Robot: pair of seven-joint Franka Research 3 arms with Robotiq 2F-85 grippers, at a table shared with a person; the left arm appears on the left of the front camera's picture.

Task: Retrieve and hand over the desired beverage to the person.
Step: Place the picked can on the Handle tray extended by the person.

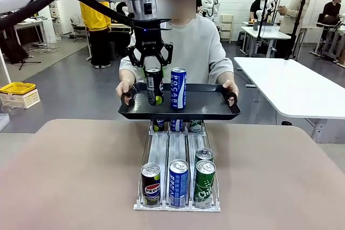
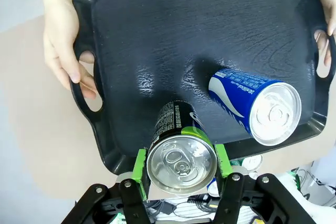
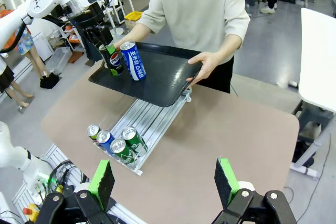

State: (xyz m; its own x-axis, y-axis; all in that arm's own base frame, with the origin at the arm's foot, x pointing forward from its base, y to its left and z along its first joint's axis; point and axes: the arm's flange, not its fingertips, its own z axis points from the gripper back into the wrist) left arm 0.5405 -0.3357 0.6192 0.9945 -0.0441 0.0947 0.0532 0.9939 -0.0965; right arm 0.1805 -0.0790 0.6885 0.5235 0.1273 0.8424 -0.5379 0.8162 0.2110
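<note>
My left gripper (image 1: 154,75) is shut on a black Pepsi can (image 1: 154,93), holding it upright by its top at the left part of the black tray (image 1: 207,112). In the left wrist view the green pads (image 2: 139,167) press both sides of that can (image 2: 181,153). A blue Pocari can (image 1: 178,88) stands on the tray just to its right. The person (image 1: 194,47) in a light grey sweatshirt holds the tray by both handles above the far end of the rack. My right gripper (image 3: 165,182) hangs open with nothing between its fingers, high above the near right side of the table.
A clear can rack (image 1: 178,152) lies in the table's middle. At its near end stand a Pepsi can (image 1: 151,185), a Pocari can (image 1: 178,182) and a green can (image 1: 204,183), with another green can behind. A white table (image 1: 291,87) stands at the right.
</note>
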